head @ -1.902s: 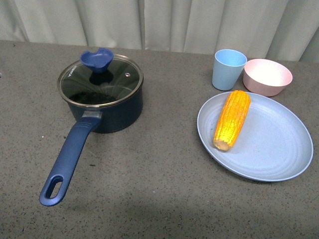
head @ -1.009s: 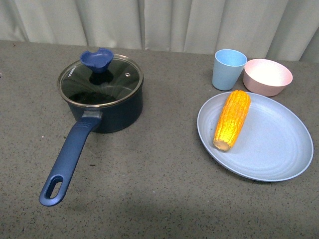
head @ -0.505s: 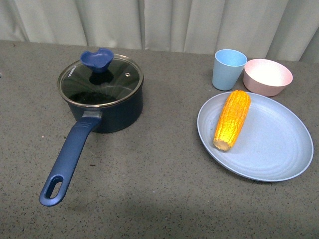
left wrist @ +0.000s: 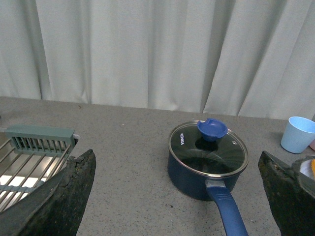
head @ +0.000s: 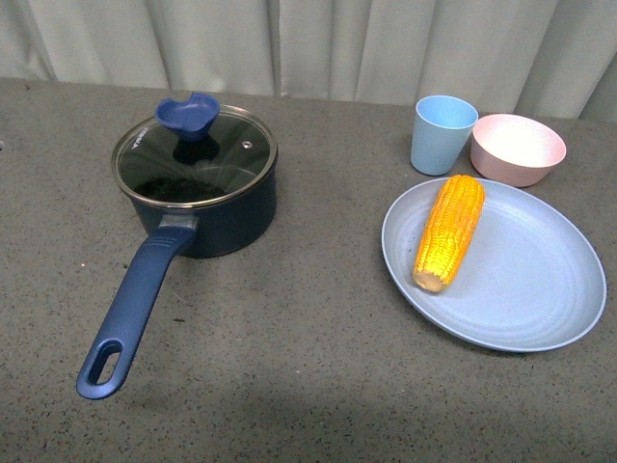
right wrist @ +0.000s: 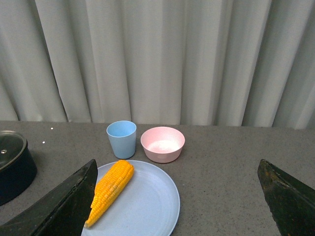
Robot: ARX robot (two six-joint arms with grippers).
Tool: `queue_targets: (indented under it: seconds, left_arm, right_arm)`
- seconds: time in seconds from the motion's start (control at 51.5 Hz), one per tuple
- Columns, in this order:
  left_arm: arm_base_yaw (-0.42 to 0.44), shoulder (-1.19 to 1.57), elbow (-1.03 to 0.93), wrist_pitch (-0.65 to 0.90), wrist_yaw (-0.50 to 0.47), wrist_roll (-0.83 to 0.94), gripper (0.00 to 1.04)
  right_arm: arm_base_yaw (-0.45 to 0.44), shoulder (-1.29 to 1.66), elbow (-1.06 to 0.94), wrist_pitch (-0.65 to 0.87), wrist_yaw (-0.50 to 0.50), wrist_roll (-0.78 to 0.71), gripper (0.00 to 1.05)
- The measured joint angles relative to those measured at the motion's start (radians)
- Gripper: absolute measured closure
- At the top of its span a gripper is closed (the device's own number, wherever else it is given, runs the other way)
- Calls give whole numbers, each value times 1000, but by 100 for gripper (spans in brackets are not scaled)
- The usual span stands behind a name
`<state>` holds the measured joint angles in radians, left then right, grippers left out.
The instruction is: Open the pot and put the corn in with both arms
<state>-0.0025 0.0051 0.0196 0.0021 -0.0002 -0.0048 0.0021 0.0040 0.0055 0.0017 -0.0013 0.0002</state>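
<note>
The navy pot (head: 207,207) stands at the left of the grey table, closed by a glass lid (head: 193,159) with a blue knob (head: 189,114); its long handle (head: 130,309) points toward the front edge. The yellow corn (head: 449,230) lies on a pale blue plate (head: 521,289) at the right. Neither arm shows in the front view. My left gripper (left wrist: 179,196) is open, well back from the pot (left wrist: 197,174), nothing between its fingers. My right gripper (right wrist: 179,201) is open too, back from the corn (right wrist: 110,191), which lies off toward one finger.
A light blue cup (head: 442,133) and a pink bowl (head: 518,148) stand just behind the plate. White curtains hang along the back edge. A metal rack (left wrist: 29,157) sits beyond the pot's side in the left wrist view.
</note>
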Motion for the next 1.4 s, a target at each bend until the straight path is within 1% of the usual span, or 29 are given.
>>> queue_targets:
  seconds: [0.194, 0.213, 0.233, 0.252, 0.272, 0.311, 0.349, 0.388, 0.408, 0.485, 0.524, 0.543, 0.602, 0.66, 0.718, 0.873, 1.067, 1.203, 1.397]
  left_arm:
    - [0, 0, 0, 0, 0, 0, 7]
    - [-5, 5, 2, -6, -21, -1, 7]
    - [-19, 14, 6, -29, -69, -6, 7]
    - [-43, 48, 16, -54, -149, -7, 7]
    - [-57, 98, 18, -45, -208, -8, 7]
    - [-66, 152, 19, -18, -264, -14, 7]
    - [-74, 252, 20, 55, -280, -29, 7]
    - [-86, 364, 24, 163, -277, -44, 7]
    - [-95, 441, 31, 239, -265, -55, 7]
    - [-114, 639, 56, 427, -223, -79, 7]
    - [-125, 766, 82, 563, -211, -83, 7]
    - [-126, 800, 90, 595, -208, -83, 7]
    - [-138, 995, 154, 763, -195, -88, 7]
    - [-147, 1151, 219, 872, -177, -87, 7]
    - [-158, 1291, 290, 938, -154, -87, 7]
    - [-190, 1609, 492, 933, -137, -87, 7]
    - [-227, 1889, 773, 873, -134, -73, 7]
    - [-241, 1981, 859, 826, -127, -39, 7]
    - [-256, 2069, 914, 810, -139, -23, 7]
  right_arm:
    - [0, 0, 0, 0, 0, 0, 9]
    - [0, 0, 0, 0, 0, 0, 9]
    - [0, 0, 0, 0, 0, 0, 9]
    - [0, 0, 0, 0, 0, 0, 9]
    - [0, 0, 0, 0, 0, 0, 9]
    - [0, 0, 0, 0, 1, 0, 9]
    - [0, 0, 0, 0, 0, 0, 9]
    - [0, 0, 0, 0, 0, 0, 9]
    - [0, 0, 0, 0, 0, 0, 9]
    - [0, 0, 0, 0, 0, 0, 9]
    - [0, 0, 0, 0, 0, 0, 9]
    - [0, 0, 0, 0, 0, 0, 9]
    - [0, 0, 0, 0, 0, 0, 9]
    - [0, 0, 0, 0, 0, 0, 9]
    - [0, 0, 0, 0, 0, 0, 9]
    - [0, 0, 0, 0, 0, 0, 9]
    - [0, 0, 0, 0, 0, 0, 9]
    - [0, 0, 0, 0, 0, 0, 9]
    - [0, 0, 0, 0, 0, 0, 9]
